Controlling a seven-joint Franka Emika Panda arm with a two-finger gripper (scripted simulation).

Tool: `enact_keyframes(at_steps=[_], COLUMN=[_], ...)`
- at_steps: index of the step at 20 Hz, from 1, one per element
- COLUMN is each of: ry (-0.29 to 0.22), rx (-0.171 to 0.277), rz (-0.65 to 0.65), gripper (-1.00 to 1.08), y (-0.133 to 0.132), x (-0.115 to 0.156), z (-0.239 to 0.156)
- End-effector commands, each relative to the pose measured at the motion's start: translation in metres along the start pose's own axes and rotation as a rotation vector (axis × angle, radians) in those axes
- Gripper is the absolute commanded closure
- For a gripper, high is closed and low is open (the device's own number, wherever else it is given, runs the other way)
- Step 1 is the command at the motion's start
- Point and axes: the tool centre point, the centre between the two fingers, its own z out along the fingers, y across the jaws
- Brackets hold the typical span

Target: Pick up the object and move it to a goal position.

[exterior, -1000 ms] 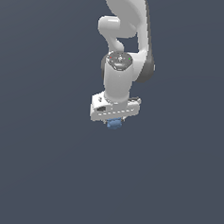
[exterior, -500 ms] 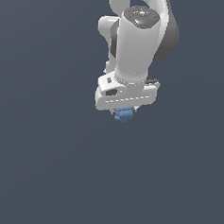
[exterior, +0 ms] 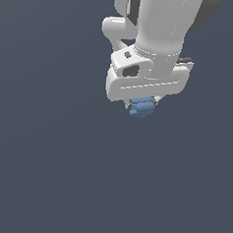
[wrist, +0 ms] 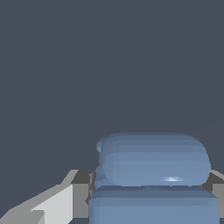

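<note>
The white gripper [exterior: 143, 104] pinches the light-blue object [exterior: 141, 108] clear of any surface, the pickup apparently done; only the carry to an unseen goal seems left.

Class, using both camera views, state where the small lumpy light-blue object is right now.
The small lumpy light-blue object sits pinched in the white gripper under the arm, in the upper middle of the exterior view; the wrist view shows it between the fingers.

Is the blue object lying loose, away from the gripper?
No. In the exterior view the blue object sits tucked directly under the white gripper, between its fingers, not apart from it.
</note>
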Motion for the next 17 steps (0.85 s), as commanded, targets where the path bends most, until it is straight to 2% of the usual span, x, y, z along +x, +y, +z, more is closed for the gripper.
enact_keyframes(at_steps=[1, 8, 17], ry=[-0.001, -0.001, -0.001], rx=[0.000, 0.000, 0.000], rz=[0.001, 0.001, 0.001], gripper=[1.08, 1.08, 1.08], y=[-0.003, -0.009, -0.011], x=[0.006, 0.017, 0.022], z=[-0.016, -0.043, -0.054])
